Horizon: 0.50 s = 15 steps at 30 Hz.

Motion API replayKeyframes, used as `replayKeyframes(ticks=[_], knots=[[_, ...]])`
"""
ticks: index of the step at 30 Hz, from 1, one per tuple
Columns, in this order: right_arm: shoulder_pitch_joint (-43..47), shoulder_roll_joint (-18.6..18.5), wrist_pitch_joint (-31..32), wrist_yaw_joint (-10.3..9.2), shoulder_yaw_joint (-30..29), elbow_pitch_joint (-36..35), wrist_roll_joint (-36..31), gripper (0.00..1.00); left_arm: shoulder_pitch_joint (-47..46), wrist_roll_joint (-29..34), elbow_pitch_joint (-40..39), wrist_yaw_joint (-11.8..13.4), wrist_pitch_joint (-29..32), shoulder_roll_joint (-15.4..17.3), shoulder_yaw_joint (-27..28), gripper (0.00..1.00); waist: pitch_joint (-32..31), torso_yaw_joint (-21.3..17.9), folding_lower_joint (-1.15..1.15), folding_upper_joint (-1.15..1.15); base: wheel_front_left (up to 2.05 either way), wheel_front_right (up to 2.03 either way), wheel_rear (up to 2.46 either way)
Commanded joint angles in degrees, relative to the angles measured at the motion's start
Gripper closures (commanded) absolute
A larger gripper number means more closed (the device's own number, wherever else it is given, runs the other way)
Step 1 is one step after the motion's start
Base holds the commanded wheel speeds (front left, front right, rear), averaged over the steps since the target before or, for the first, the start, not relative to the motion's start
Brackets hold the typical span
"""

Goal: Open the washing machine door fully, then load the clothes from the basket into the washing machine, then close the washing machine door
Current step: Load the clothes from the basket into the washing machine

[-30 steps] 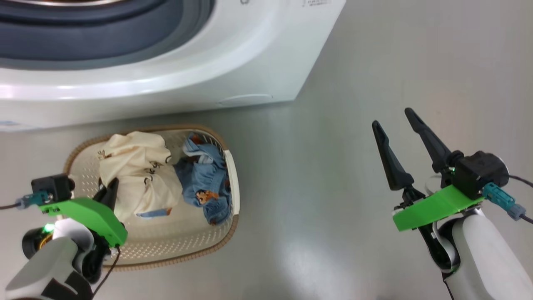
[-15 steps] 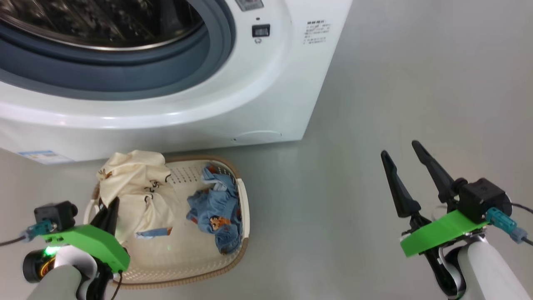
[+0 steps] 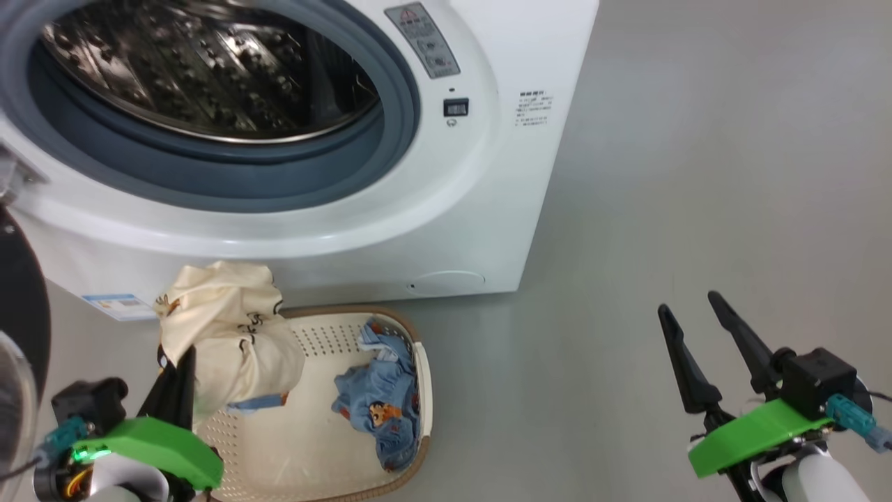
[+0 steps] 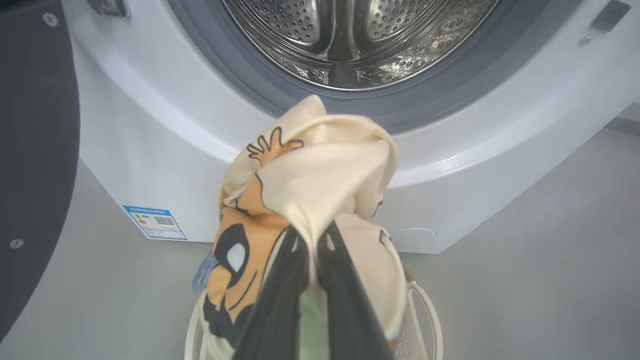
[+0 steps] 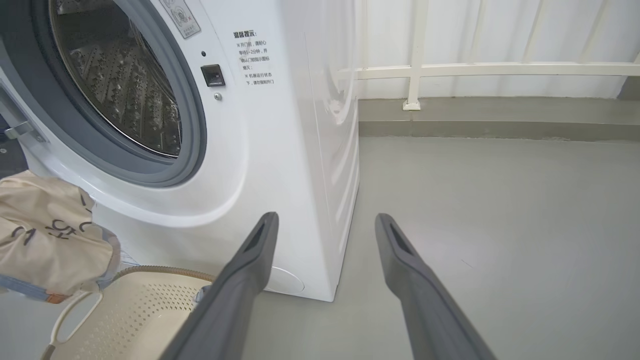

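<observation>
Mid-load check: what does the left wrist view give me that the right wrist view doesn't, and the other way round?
Left wrist view: the left pincer shut on the cream-yellow garment, and the blue label sticker low on the front.
Right wrist view: the right pincer open and holding nothing, the white railing and the printed notice.
Shared: the washing machine with its steel drum and grey gasket, the garment, and the basket.
</observation>
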Motion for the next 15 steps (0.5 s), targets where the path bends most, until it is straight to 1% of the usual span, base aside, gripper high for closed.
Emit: replayKeyframes(ticks=[1,7,15], knots=[[1.0,-0.5,-0.4,0.08,0.9,-1.3,0.6,0.0,0.6,0.9,-2.0,-0.1,-0.8,1.6,2.8,1.0,-1.7,0.7,0.0,0.01,0.0,0.0,0.0],[3.4,-0.5,-0.4,0.08,-0.1,-1.6,0.7,0.0,5.9,5.4,-9.2,-0.1,-0.8,0.1,7.4,1.0,-4.0,1.0,0.0,0.01,0.0,0.0,0.0],[5.7,-0.4,-0.4,0.08,-1.4,-2.0,0.8,0.0,12.3,9.0,-17.9,-0.1,-0.8,-1.6,12.1,1.0,-5.7,1.2,0.0,0.01,0.0,0.0,0.0]])
